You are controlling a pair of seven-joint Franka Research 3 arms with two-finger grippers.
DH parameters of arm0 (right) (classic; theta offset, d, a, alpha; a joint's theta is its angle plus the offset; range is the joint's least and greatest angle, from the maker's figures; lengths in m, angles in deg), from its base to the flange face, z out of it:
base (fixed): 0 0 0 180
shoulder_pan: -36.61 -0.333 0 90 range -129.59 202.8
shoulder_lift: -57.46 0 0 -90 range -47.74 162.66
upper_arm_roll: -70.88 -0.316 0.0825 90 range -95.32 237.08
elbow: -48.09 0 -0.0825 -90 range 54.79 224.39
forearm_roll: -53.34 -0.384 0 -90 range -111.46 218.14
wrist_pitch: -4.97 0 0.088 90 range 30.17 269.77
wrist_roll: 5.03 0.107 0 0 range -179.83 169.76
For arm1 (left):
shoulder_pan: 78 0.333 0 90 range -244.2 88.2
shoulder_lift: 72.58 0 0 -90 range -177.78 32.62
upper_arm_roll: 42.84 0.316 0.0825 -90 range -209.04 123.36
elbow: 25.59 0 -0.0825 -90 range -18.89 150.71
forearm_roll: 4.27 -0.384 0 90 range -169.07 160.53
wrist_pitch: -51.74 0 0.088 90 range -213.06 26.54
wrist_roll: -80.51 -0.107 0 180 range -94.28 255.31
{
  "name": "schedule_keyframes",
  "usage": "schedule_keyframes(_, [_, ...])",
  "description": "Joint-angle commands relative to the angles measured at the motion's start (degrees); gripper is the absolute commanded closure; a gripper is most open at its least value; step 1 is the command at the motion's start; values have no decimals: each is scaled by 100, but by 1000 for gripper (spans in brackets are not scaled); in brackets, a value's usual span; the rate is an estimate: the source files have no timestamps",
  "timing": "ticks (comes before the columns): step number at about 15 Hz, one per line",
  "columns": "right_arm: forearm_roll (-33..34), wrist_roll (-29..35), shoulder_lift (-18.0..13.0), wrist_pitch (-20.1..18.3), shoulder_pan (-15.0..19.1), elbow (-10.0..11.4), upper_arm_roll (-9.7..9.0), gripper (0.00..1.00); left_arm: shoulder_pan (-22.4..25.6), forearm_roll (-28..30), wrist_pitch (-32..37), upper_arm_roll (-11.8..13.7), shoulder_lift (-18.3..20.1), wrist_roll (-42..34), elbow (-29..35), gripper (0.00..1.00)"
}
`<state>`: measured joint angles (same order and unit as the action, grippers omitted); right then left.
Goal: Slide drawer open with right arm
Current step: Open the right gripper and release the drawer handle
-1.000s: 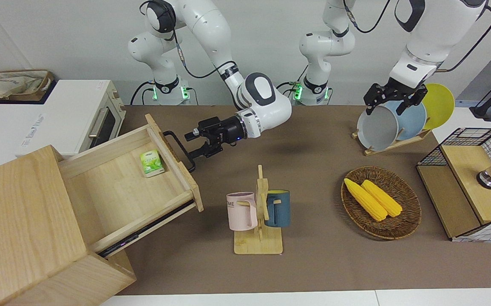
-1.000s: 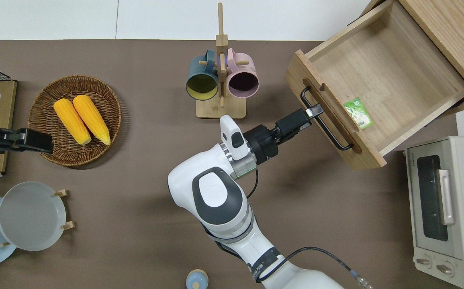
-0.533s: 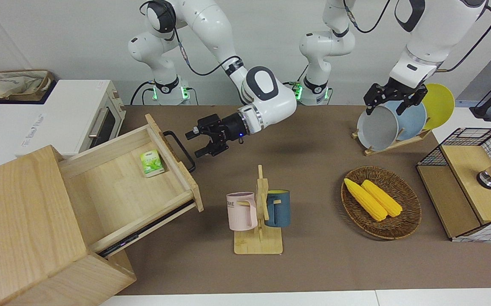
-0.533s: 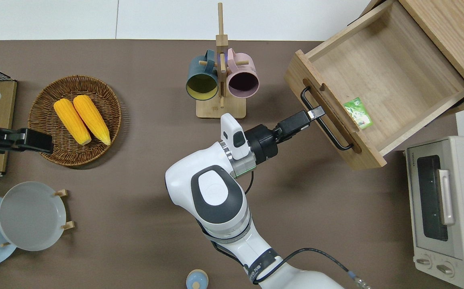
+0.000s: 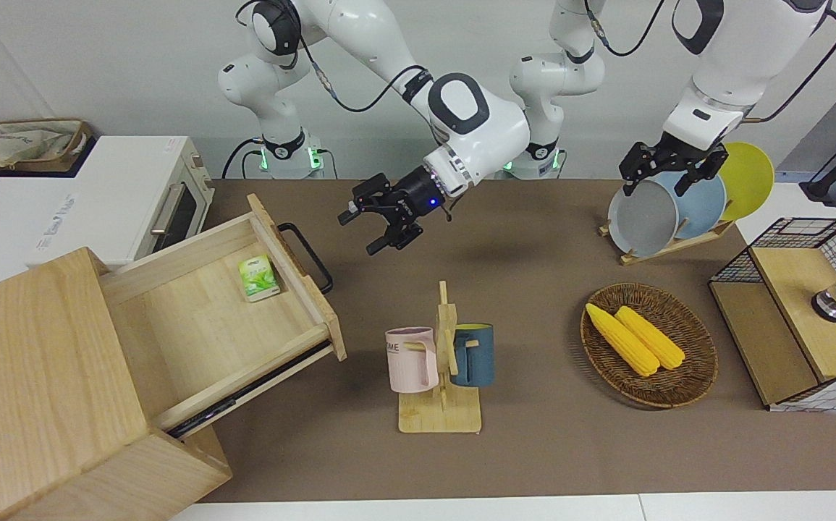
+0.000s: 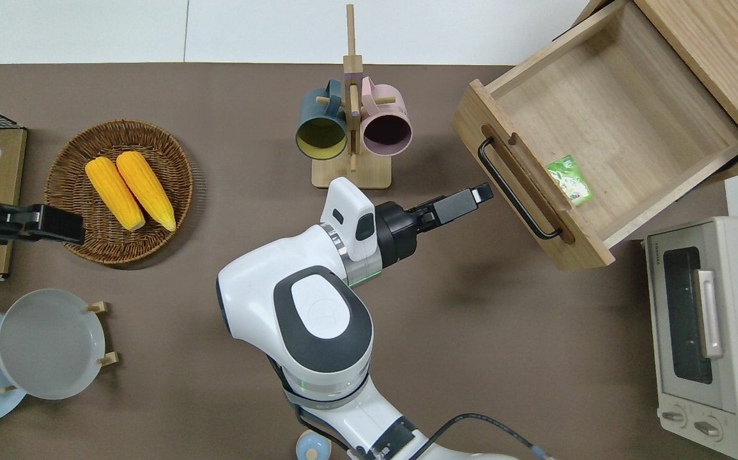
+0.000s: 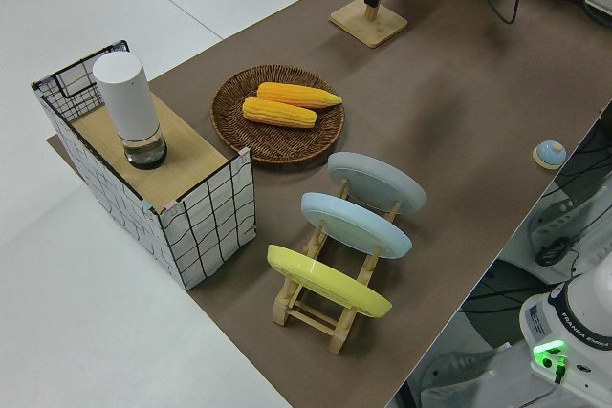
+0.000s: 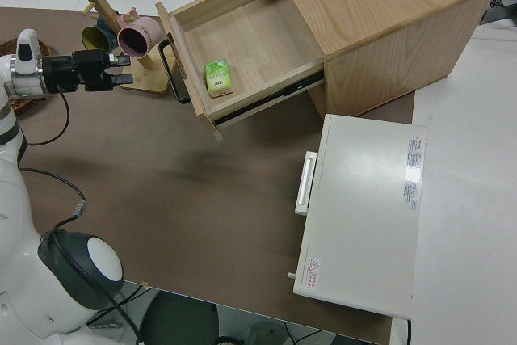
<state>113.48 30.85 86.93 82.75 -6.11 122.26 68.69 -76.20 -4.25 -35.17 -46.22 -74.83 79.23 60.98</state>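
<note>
The pale-wood drawer [image 5: 193, 325] [image 6: 605, 108] stands pulled far out of its big wooden box [image 5: 34, 376]. Its black bar handle [image 5: 307, 255] [image 6: 517, 191] is free. A small green packet [image 5: 257, 278] [image 6: 570, 180] lies inside, against the front panel. My right gripper [image 5: 360, 233] [image 6: 480, 193] is open and holds nothing. It hangs over the brown mat a short gap from the handle, on the side toward the left arm's end of the table, and also shows in the right side view [image 8: 121, 70]. My left gripper [image 5: 667, 174] is parked and open.
A mug rack [image 5: 439, 362] with a pink and a blue mug stands farther from the robots than my right gripper. A basket of corn [image 5: 648, 346], a plate rack [image 5: 671, 206] and a wire-mesh rack [image 5: 801, 304] fill the left arm's end. A white oven [image 5: 135, 195] stands beside the drawer.
My right gripper has drawn back from the handle and moved toward the middle of the table. The drawer has stayed as far open as before. The left arm has not moved.
</note>
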Motion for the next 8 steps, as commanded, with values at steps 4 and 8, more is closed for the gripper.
schedule_keyframes(4, [-1758, 296, -880, 563, 597, -51, -132, 17, 31, -98, 113, -40, -65, -56, -140, 7])
schedule_keyframes(8, [-2672, 209, -1338, 677, 1001, -34, -132, 17, 31, -98, 113, -40, -65, -56, -140, 7])
